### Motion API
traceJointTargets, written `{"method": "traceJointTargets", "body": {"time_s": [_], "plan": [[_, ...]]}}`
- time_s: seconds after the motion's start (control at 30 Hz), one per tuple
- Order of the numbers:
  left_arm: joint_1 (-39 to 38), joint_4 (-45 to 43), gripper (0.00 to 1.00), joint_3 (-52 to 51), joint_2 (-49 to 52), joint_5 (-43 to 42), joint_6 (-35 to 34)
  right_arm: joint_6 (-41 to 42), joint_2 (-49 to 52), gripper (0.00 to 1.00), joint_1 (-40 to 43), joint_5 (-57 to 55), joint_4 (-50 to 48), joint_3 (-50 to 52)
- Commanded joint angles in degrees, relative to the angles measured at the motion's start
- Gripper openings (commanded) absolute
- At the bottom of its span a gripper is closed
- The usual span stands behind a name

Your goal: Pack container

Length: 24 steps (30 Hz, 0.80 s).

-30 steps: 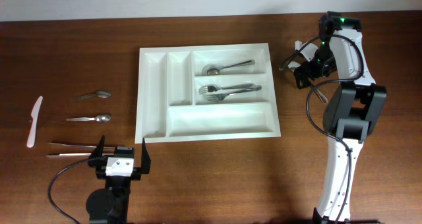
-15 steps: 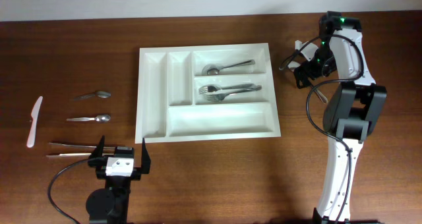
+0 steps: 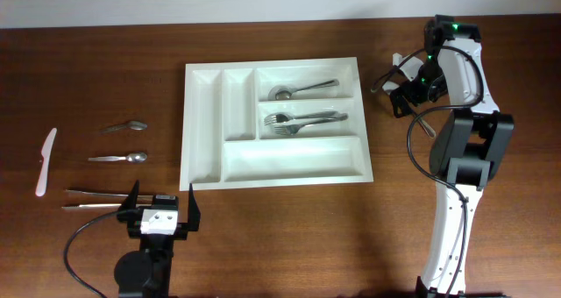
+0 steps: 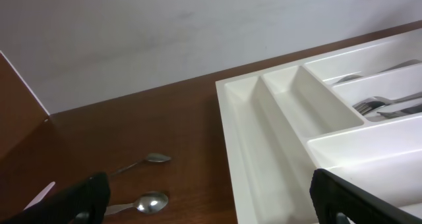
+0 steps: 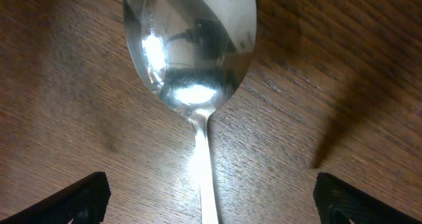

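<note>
The white cutlery tray (image 3: pixel 203 123) lies at the table's middle. Its upper long compartment holds a spoon (image 3: pixel 307 88), and the middle one holds forks (image 3: pixel 302 120). The bottom long compartment and the two narrow ones look bare. My right gripper (image 3: pixel 405 89) is right of the tray, low over a metal spoon (image 3: pixel 425 123). In the right wrist view the open fingers (image 5: pixel 211 201) straddle this spoon's handle, with its bowl (image 5: pixel 191 46) just ahead on the wood. My left gripper (image 3: pixel 162 202) is open and empty at the front left. Its wrist view (image 4: pixel 211 201) shows the tray's left rim (image 4: pixel 227 138).
Left of the tray lie two small spoons (image 3: pixel 130 124) (image 3: pixel 127 157), a white plastic knife (image 3: pixel 46 162) and two long thin metal utensils (image 3: pixel 92 193) (image 3: pixel 88 207). The two spoons also show in the left wrist view (image 4: pixel 148 201) (image 4: pixel 155 158). A wall runs behind the table.
</note>
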State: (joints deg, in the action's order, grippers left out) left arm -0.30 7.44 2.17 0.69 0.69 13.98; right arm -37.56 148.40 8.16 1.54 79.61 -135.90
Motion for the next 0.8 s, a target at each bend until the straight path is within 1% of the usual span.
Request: {"method": "traceJointTargets", "body": {"time_s": [0.0, 0.27, 0.53, 0.77], "plan": [[0.2, -0.2, 0.99, -0.4, -0.2, 0.2, 0.7, 0.5, 0.2, 1.0, 0.1, 1.0, 0.0, 0.5], [0.2, -0.2, 0.99, -0.4, -0.2, 0.2, 0.7, 0.5, 0.2, 1.0, 0.1, 1.0, -0.1, 1.4], [0.2, -0.2, 0.99, -0.4, -0.2, 0.2, 0.7, 0.5, 0.2, 1.0, 0.1, 0.7, -1.3, 6.0], [0.2, -0.2, 0.99, -0.4, -0.2, 0.2, 0.7, 0.5, 0.2, 1.0, 0.1, 0.7, -1.7, 7.4]]}}
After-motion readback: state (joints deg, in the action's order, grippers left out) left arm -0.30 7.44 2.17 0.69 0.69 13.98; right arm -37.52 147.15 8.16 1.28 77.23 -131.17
